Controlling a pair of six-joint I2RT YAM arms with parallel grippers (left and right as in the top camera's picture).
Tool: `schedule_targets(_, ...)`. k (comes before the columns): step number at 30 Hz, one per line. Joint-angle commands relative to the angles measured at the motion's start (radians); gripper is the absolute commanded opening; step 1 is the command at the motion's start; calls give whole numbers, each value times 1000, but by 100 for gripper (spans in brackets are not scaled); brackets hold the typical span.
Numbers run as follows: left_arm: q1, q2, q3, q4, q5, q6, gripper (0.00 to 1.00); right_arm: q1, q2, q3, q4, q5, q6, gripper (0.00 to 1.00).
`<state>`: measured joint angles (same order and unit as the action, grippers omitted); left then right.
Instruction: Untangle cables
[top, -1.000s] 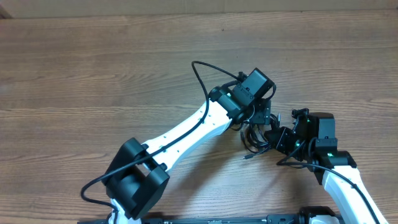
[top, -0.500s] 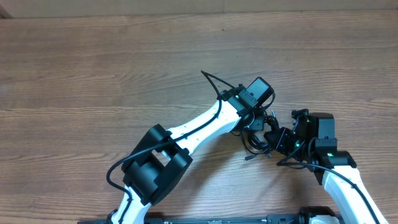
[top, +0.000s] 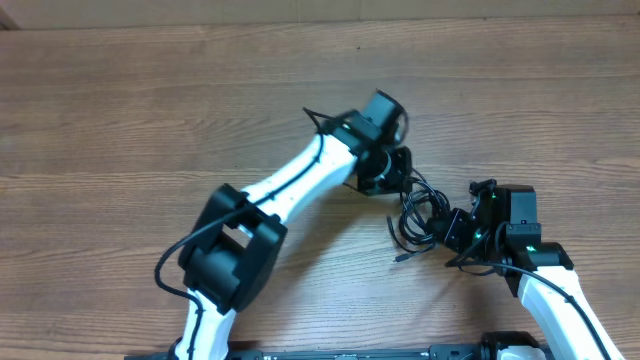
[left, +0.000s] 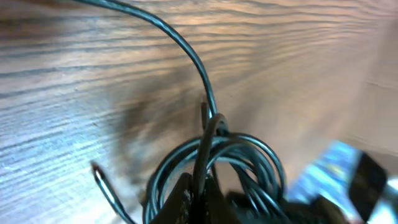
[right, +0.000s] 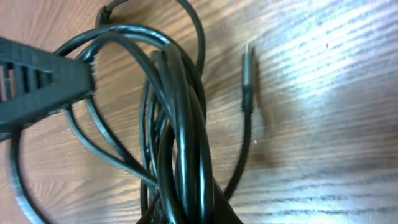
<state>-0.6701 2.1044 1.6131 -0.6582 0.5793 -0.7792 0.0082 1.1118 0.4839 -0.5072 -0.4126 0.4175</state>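
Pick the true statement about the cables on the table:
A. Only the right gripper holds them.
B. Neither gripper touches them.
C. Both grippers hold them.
C: the left gripper is pinched on a strand of the cables, and the right gripper is clamped on the bundle's other side.

We see a brown wood-grain table (top: 120, 120) filling the overhead view, with a paler strip (top: 300, 8) along its far edge. The left wrist view shows an unidentifiable blurred blue patch (left: 326, 168).
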Motion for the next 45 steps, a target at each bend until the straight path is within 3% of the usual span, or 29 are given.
schedule_targets(1, 116, 6, 41, 16, 148, -14, 4, -1, -3, -23, -25, 81, -3, 4)
schedule_targets(11, 169, 6, 41, 10, 169, -7, 4, -1, -3, -27, -18, 80, -3, 4)
schedule_targets(16, 194, 6, 41, 90, 177, 209, 4, -1, -3, -27, -19, 80, -3, 5)
schedule_targets(20, 262, 6, 41, 117, 390, 414, 5, -1, -3, -27, -18, 80, -3, 5)
schedule_targets(21, 285, 6, 41, 88, 435, 530, 11, -1, -3, -27, -18, 80, -3, 5)
schedule_targets(23, 311, 6, 41, 28, 432, 642, 14, -1, -3, -27, -18, 80, -3, 5)
schedule_targets(27, 344, 7, 41, -47, 443, 724, 17, -1, -3, -27, -18, 80, -3, 5)
schedule_targets(30, 351, 7, 41, -63, 430, 723, 32, -1, -3, -27, -18, 80, -3, 5)
schedule_targets(31, 344, 7, 41, -66, 411, 723, 57, -1, -3, -27, -17, 80, -3, 6)
schedule_targets(33, 328, 7, 41, -68, 377, 715, 75, -1, -3, -27, -15, 80, -3, 8)
schedule_targets(37, 275, 7, 41, -69, 352, 619, 77, -1, -3, -27, -14, 80, -3, 9)
schedule_targets(40, 218, 7, 41, -135, 156, 386, 76, -1, -3, -27, -14, 80, -3, 9)
schedule_targets(42, 170, 7, 40, -231, -13, 179, 83, -1, -3, -27, -14, 80, -3, 9)
schedule_targets(44, 123, 7, 40, -278, -59, 33, 100, -1, -3, -27, -14, 80, -3, 9)
schedule_targets(45, 104, 7, 39, -277, -57, -26, 99, -1, -3, -27, -13, 80, -3, 10)
